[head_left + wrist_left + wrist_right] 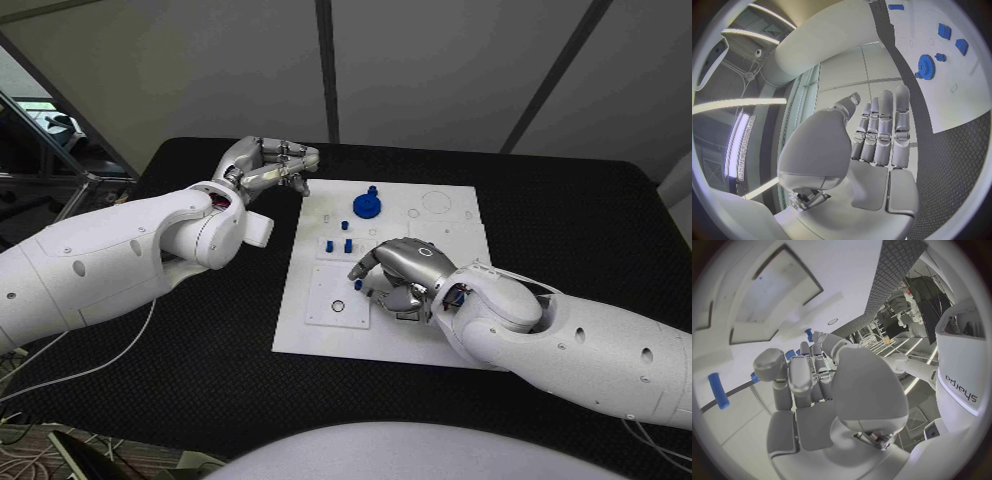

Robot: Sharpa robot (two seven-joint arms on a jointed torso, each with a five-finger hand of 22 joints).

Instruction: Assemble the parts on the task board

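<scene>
Your left arm reached in from the left edge of the head view toward the upper middle; its left hand hung there with fingers straight, side by side, holding nothing; your right arm entered from lower right; its right hand sat mid-frame, palm down, fingers curled.

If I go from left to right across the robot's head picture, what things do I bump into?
White left arm → silver left hand → round blue gear part on the white task board → white right arm.
</scene>
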